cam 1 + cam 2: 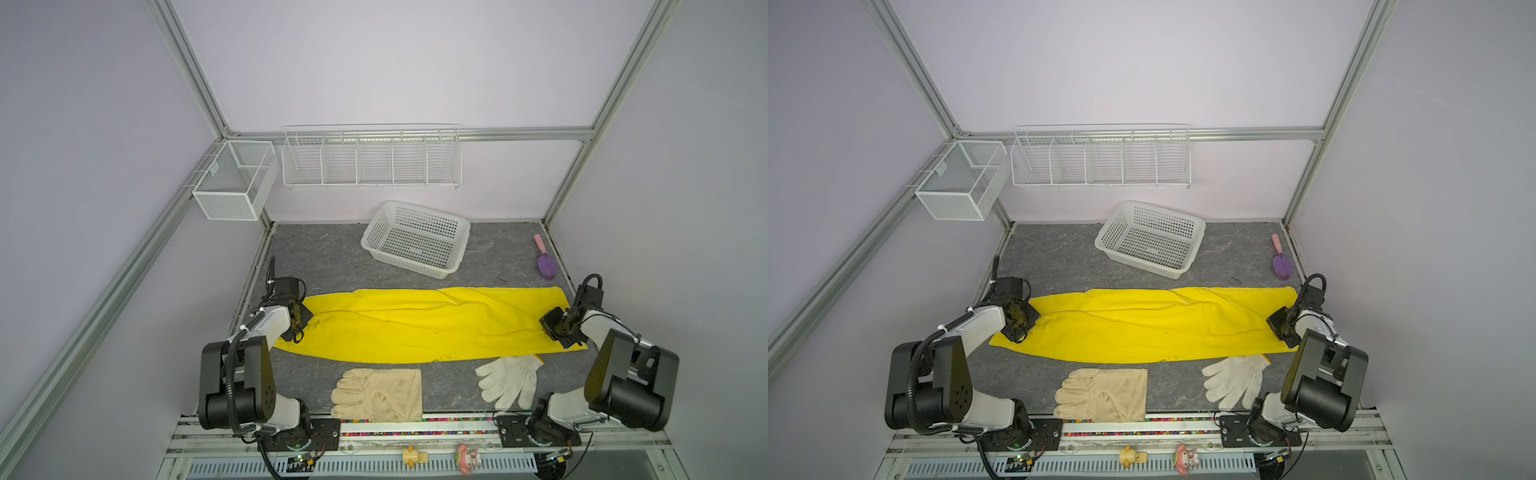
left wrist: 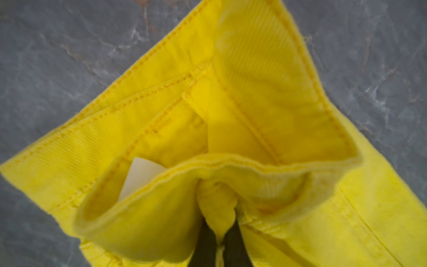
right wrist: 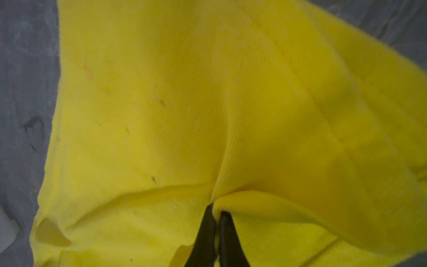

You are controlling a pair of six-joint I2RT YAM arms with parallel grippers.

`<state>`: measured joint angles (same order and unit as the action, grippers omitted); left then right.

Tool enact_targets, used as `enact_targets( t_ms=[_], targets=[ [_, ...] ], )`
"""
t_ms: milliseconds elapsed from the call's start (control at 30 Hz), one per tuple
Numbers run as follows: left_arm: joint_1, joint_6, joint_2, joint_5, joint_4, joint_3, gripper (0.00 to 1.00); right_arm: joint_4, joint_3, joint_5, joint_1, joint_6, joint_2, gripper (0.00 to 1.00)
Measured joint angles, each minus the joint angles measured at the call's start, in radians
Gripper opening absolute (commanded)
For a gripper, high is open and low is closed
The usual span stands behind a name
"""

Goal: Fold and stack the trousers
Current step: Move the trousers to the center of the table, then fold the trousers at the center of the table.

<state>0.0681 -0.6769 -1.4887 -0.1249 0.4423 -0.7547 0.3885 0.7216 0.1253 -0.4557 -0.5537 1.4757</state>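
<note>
The bright yellow trousers (image 1: 424,328) (image 1: 1150,324) lie stretched out sideways across the middle of the grey table, one leg folded over the other. My left gripper (image 1: 296,332) (image 1: 1018,332) sits at their left end, the waistband, and is shut on a pinch of that cloth (image 2: 219,208); its black fingers (image 2: 205,245) close on the fold. My right gripper (image 1: 555,328) (image 1: 1281,328) is at the right end, by the leg hems, shut on a ridge of yellow cloth (image 3: 216,201). The tips of both grippers pinch the cloth.
A cream leather glove (image 1: 378,395) and a white knitted glove (image 1: 509,380) lie near the front edge. A white plastic basket (image 1: 417,239) stands at the back, a purple and pink trowel (image 1: 546,259) at the back right. Wire racks (image 1: 372,160) hang on the wall.
</note>
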Motion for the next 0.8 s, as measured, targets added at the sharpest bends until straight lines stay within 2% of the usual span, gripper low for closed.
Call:
enact_targets(
  t_ms=[167, 367, 633, 800],
  targets=[
    [0.0, 0.035, -0.06, 0.01, 0.012, -0.092, 0.0, 0.031, 0.064, 0.006, 0.006, 0.003, 0.027, 0.07],
    [0.0, 0.078, -0.053, 0.021, 0.08, -0.204, 0.0, 0.129, 0.164, 0.006, 0.006, 0.033, -0.01, 0.07],
    [0.0, 0.117, 0.089, 0.031, 0.179, -0.256, 0.0, 0.228, 0.203, 0.007, -0.032, 0.05, -0.155, 0.06],
    [0.0, 0.117, 0.187, 0.052, 0.195, -0.203, 0.0, 0.246, 0.194, 0.005, -0.088, 0.058, -0.169, 0.07]
  ],
)
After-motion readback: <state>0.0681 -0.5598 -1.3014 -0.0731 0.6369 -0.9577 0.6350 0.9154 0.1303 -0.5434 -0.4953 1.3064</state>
